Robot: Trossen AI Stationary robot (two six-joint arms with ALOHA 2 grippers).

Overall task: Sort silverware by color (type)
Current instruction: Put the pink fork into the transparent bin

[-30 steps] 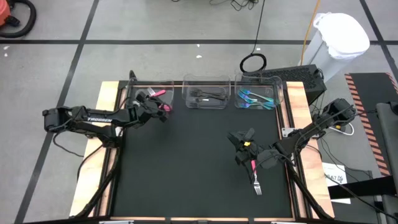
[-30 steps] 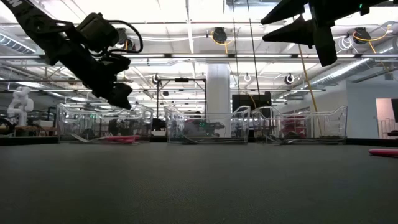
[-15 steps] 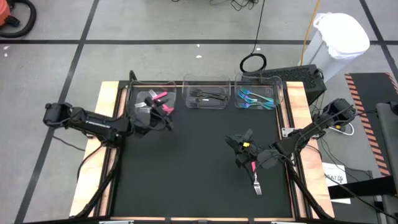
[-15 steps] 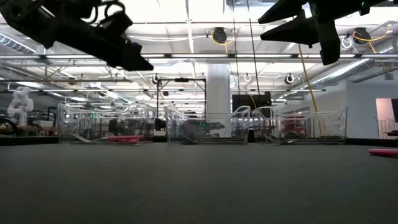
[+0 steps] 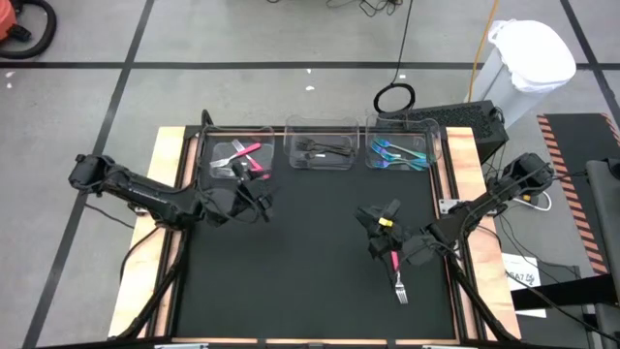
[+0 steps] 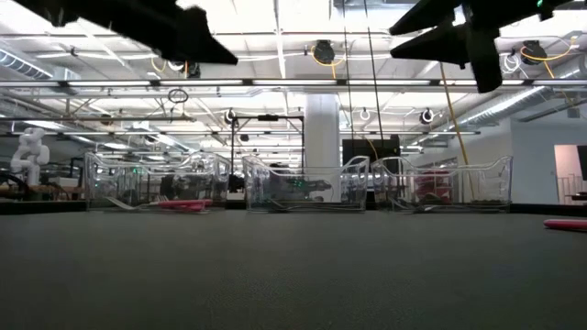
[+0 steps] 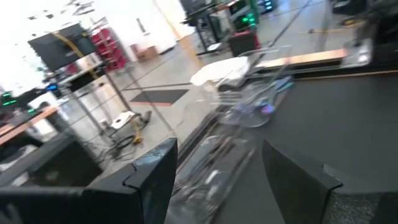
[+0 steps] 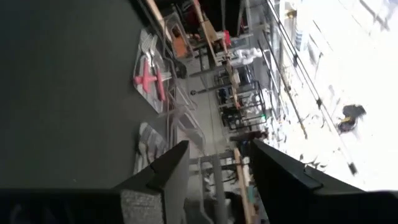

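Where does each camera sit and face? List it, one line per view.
High: overhead, straight down on the table; both arms, left end effector, right end effector.
Low: at mat level, facing the clear bins; arms overhead.
Left wrist: past its open fingers toward the bins.
Right wrist: past its open fingers toward the pink silverware.
Shared: high and low both show three bins.

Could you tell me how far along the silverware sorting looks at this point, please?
Mostly done: pink pieces lie in the left bin, black ones in the middle bin, teal ones in the right bin. Nothing is in hand: the left gripper and right gripper hover with jaws open and empty. Left: one pink-handled fork on the mat near the right arm.
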